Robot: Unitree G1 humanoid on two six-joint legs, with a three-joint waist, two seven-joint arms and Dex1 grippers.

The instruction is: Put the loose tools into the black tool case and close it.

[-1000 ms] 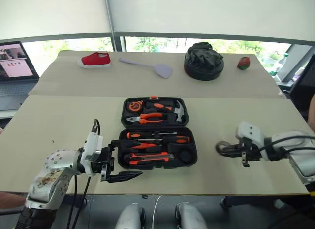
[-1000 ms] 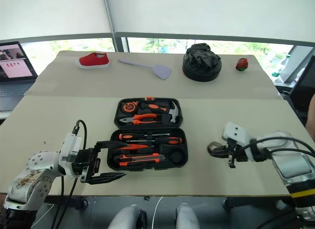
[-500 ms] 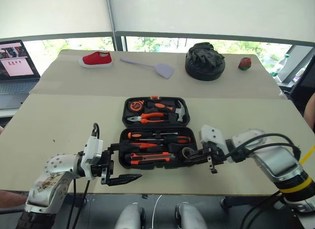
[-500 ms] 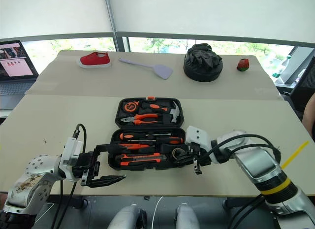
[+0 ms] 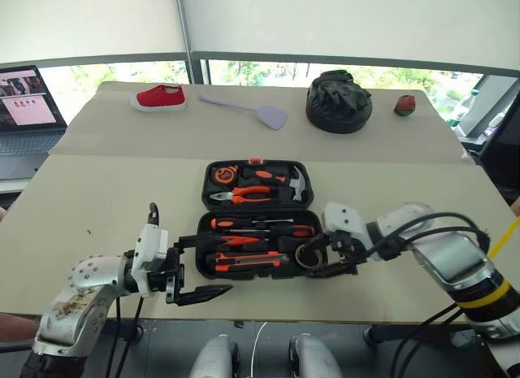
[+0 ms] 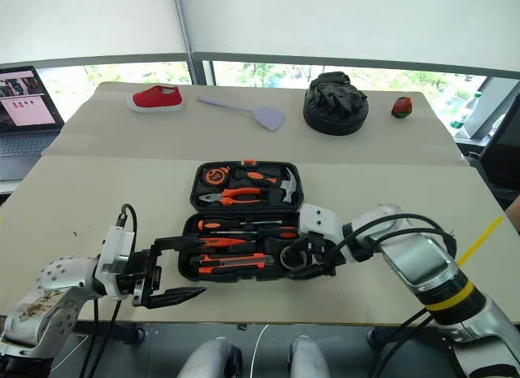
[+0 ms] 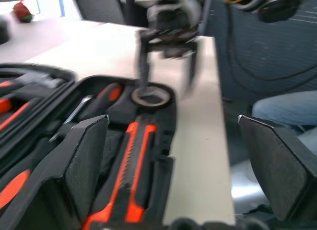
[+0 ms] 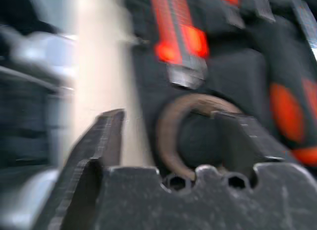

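At centre frame, the open flat black plastic tool case (image 5: 258, 218) holds three screwdrivers, one utility knife (image 5: 246, 259) and one dark tape roll (image 5: 309, 255). Right pincer (image 5: 322, 259) straddles the roll, released; left pincer (image 5: 197, 268) gapes at lower left.

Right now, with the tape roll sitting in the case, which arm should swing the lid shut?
Probably left: the left gripper hangs open at the black tool case's near left corner. The right gripper straddles the tape roll.
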